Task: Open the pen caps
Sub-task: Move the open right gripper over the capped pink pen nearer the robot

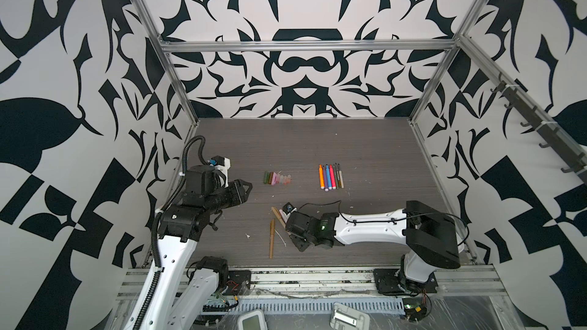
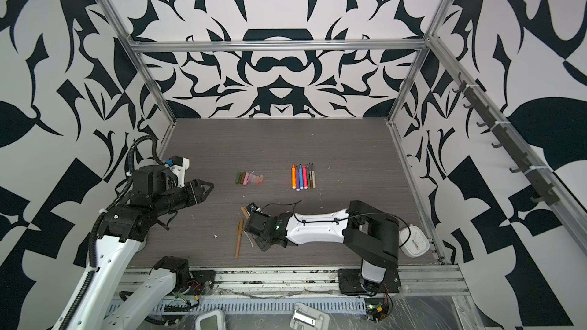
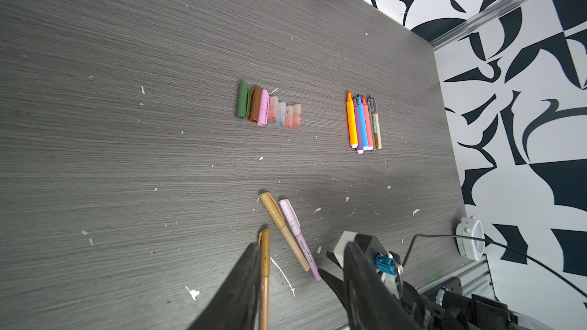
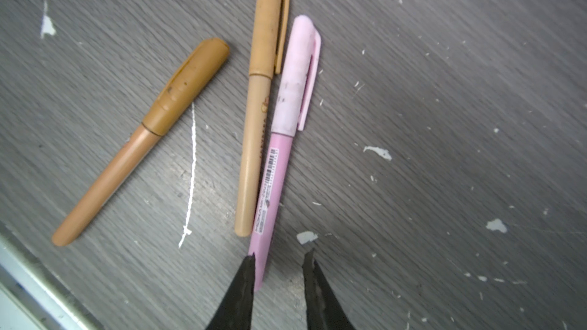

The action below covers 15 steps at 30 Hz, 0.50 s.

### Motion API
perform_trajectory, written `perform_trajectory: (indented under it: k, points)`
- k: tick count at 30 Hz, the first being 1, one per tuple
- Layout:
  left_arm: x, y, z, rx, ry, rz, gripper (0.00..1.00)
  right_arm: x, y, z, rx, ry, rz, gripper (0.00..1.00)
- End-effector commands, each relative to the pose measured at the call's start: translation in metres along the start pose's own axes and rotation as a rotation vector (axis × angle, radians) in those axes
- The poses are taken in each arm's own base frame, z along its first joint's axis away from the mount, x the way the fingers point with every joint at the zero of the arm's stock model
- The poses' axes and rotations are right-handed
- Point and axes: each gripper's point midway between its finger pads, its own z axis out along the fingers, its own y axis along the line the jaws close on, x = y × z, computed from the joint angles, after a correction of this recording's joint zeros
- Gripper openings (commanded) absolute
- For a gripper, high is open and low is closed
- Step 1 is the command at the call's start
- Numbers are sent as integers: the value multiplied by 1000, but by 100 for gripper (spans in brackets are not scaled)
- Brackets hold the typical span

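Three capped pens lie near the table's front middle: a brown one (image 4: 143, 141) (image 1: 272, 239), a tan one (image 4: 259, 100) (image 1: 278, 216) and a pink one (image 4: 279, 153). Each still wears its cap. My right gripper (image 4: 280, 257) (image 1: 288, 230) is open and low at the pink pen's tail end, which lies against one finger (image 4: 244, 277). It grips nothing. My left gripper (image 3: 300, 246) (image 1: 244, 187) hovers open and empty, raised at the left. Farther back lie a row of loose pen caps (image 3: 268, 107) (image 1: 277, 178) and a row of uncapped pens (image 3: 363, 122) (image 1: 330, 176).
A white timer (image 3: 470, 239) (image 2: 413, 242) sits at the table's right front corner. White flecks and a thin white thread (image 4: 191, 169) dot the grey wood table (image 1: 365, 147). Metal rails (image 1: 317, 276) run along the front edge.
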Motion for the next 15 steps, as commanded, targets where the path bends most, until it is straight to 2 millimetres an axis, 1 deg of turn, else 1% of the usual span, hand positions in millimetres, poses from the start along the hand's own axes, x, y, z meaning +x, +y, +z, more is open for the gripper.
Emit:
perform_trajectory:
  k: [1, 6, 8, 15]
  points:
    - [3, 2, 0, -6, 1, -6, 45, -13, 6, -7, -2, -29, 6, 28]
    - [3, 2, 0, -6, 0, -6, 45, -10, 5, -5, 1, -22, 10, 28]
    - [3, 2, -1, -6, 0, -6, 45, -7, 13, -5, -38, -6, 8, 28]
    - [3, 2, 0, -3, 1, -6, 45, -11, 25, -11, -79, -35, -7, 27]
